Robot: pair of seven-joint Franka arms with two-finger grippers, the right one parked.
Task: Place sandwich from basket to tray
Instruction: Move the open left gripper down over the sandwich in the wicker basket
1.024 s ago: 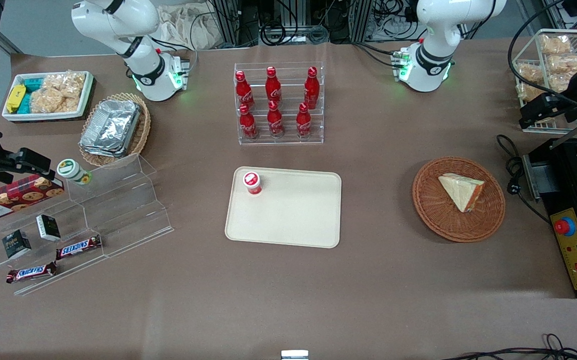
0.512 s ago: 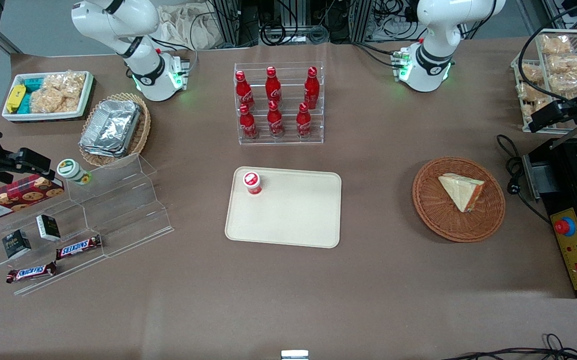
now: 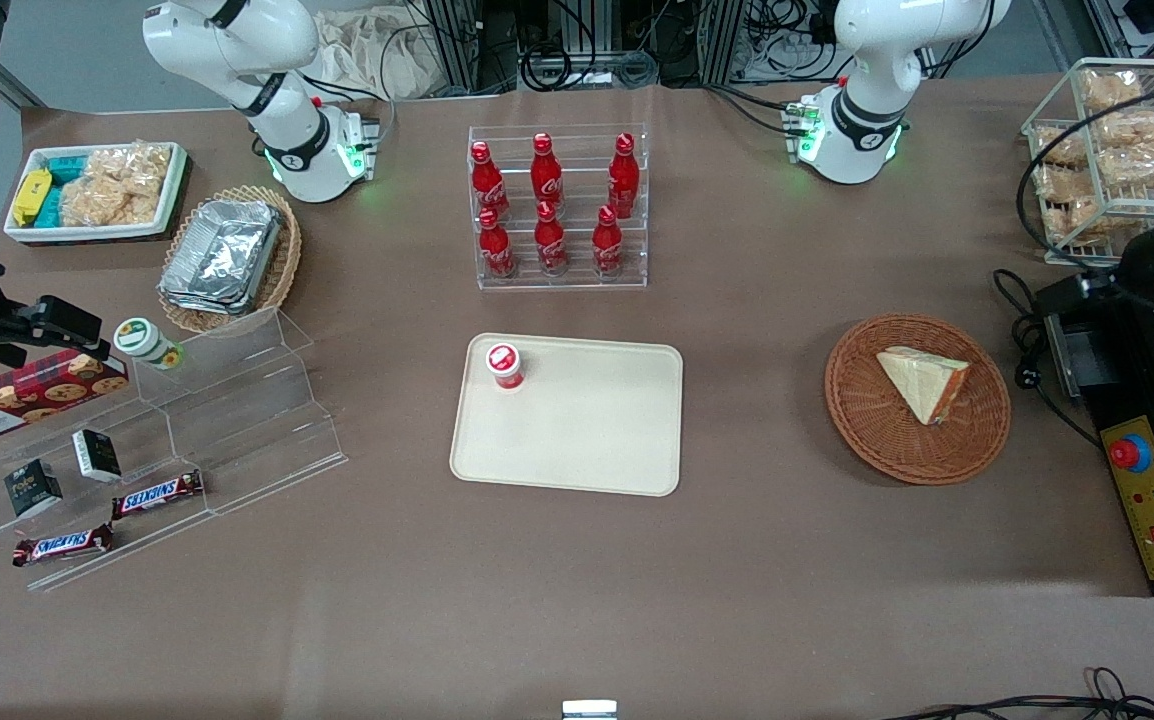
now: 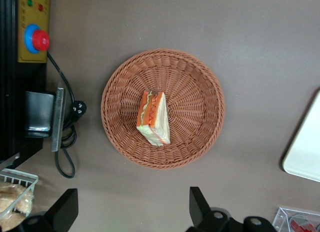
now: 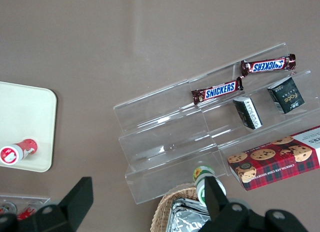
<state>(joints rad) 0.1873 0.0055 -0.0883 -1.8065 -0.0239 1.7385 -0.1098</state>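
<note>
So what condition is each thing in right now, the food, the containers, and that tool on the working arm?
sandwich: lying in the basket, wrapped, untouched.
basket: upright on the table, holding only the sandwich.
tray: flat on the table, mostly bare, one small red-capped cup standing on it.
tool: open, empty, above the table beside the basket.
red bottles: six, upright in their clear rack.

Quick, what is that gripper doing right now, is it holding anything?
Gripper: open and empty, hovering above the table beside the basket; the sandwich lies in the basket, untouched.
</note>
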